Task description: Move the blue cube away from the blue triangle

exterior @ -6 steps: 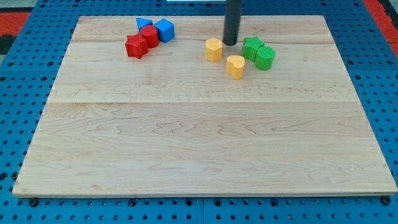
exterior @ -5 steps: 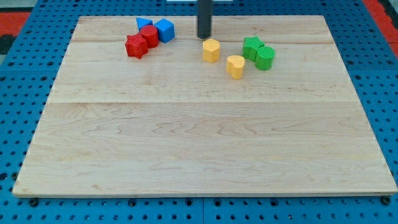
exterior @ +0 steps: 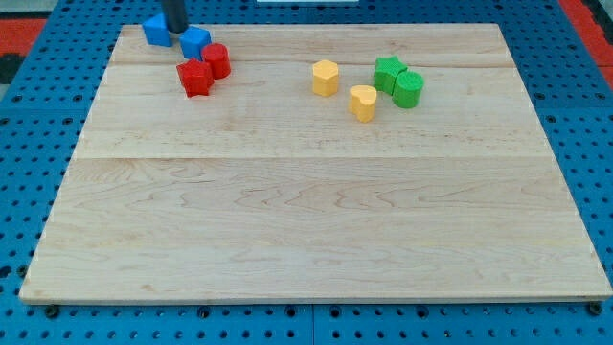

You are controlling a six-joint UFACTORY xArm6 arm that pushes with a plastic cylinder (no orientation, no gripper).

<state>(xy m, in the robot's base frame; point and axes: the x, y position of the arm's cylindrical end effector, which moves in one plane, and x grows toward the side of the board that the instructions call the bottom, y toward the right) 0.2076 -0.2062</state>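
My tip (exterior: 175,29) is at the view's top left, down between two blue blocks. The blue block on its left (exterior: 157,31) looks like the blue triangle. The blue block on its right (exterior: 195,42) looks like the blue cube. The tip touches or nearly touches both, and a small gap separates them. The cube rests against a red cylinder (exterior: 217,60), and a red star (exterior: 195,79) sits just below them.
A yellow block (exterior: 327,77) and a yellow heart (exterior: 362,102) lie right of centre near the top. A green star (exterior: 388,72) and a green cylinder (exterior: 408,89) touch each other further right. The board's top edge (exterior: 306,25) is close to the tip.
My tip swept from the top middle to the top left. Both blue blocks slid left and now sit apart on either side of it. The two red blocks were nudged left and down.
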